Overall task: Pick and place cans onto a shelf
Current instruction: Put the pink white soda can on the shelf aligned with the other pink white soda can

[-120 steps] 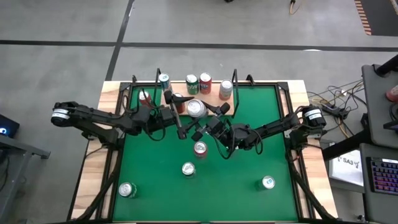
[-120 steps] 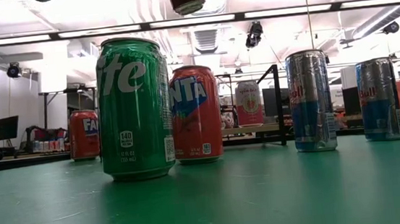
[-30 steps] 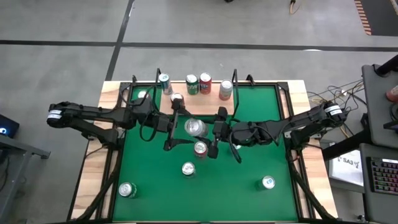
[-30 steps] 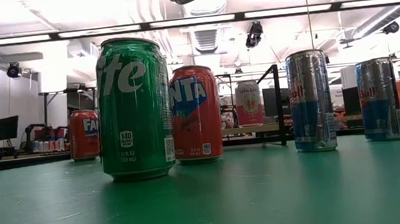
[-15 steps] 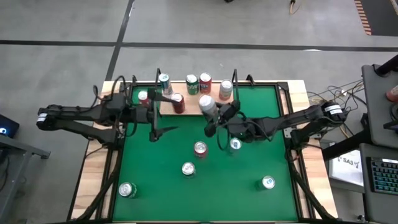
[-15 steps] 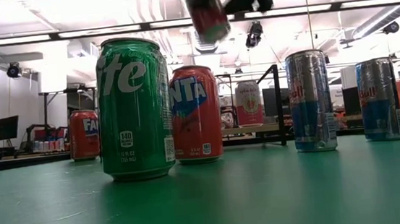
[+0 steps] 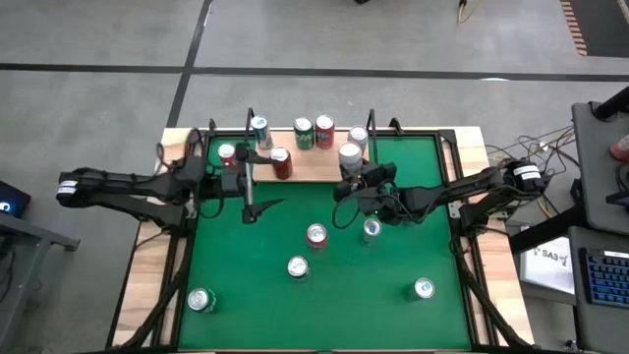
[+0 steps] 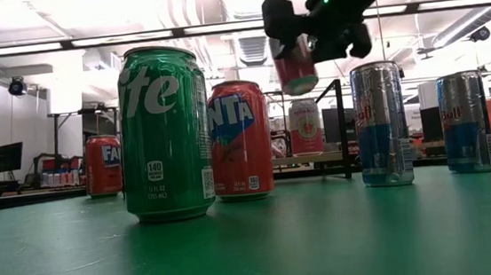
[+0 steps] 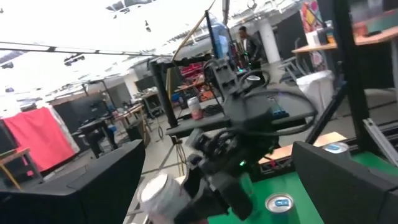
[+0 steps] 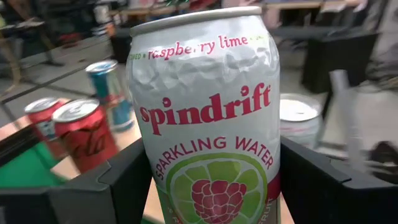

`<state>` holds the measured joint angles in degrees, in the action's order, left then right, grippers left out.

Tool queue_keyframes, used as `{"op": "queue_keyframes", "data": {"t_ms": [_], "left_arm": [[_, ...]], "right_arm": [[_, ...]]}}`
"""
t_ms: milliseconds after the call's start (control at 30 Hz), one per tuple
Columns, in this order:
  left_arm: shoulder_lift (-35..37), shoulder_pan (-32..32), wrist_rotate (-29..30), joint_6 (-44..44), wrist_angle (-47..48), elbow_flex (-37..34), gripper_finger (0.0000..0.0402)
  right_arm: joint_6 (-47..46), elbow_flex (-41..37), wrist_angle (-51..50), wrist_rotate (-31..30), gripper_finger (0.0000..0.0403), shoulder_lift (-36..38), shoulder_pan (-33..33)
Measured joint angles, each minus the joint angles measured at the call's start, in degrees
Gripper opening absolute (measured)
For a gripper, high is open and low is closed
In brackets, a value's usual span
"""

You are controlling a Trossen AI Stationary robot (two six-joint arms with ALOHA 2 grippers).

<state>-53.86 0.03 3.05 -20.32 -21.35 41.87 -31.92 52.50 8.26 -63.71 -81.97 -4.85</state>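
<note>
Above the shelf (image 7: 305,165), the right fingers (image 10: 134,180) clamp a raspberry-lime can (image 10: 208,118); left fingers (image 7: 251,202) spread empty.

Carried toward 3 o'clock — the raspberry-lime sparkling-water can (image 7: 349,155), four seconds back high over mid-bench near the shelf's front edge, a second back lower toward 6 o'clock by the red can, now at the shelf (image 7: 305,165) front edge by its 3 o'clock end, clamped in the right tool (image 7: 356,175). Swung around with it, the right arm. Drawn back toward 9 o'clock — the left tool (image 7: 248,187), earlier beside that can, now apart from it with fingers spread. Uncovered: a blue-and-silver can (image 7: 371,229) on the bench.
</note>
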Motion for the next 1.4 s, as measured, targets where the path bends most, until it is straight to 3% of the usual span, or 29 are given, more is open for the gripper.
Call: {"op": "queue_keyframes", "data": {"t_ms": [167,300,400,633,867,1067,1400], "left_arm": [[-6.5,3.5,-0.8,2.5,-14.1,-3.7,0.0382],[-13.7,7.6,-8.2,6.0,-20.4,-2.7,0.0377],[-19.5,9.8,-13.3,8.5,-24.5,-0.1,0.0377],[-31.0,12.6,-16.6,12.0,-31.2,4.8,0.0377],[-39.7,16.3,-20.7,14.7,-31.5,11.0,0.0377],[-44.8,18.6,-26.9,19.5,-31.8,15.0,0.0377],[-48.6,18.8,-28.0,19.9,-32.8,18.1,0.0377]], "right_arm": [[2.0,-0.1,0.3,-10.2,0.0274,0.0,-4.4],[2.6,-0.1,0.4,-14.4,0.0274,0.0,-6.9],[2.6,-0.1,0.4,-14.4,0.0274,0.0,-7.0],[3.5,-0.1,0.2,-14.4,0.0274,0.0,-7.0],[5.3,-0.1,0.2,-14.3,0.0274,0.0,-7.0],[10.2,-0.1,0.4,-14.2,0.0274,0.0,-7.4],[14.6,-0.1,3.2,-14.1,0.0274,0.0,-7.4]]}}
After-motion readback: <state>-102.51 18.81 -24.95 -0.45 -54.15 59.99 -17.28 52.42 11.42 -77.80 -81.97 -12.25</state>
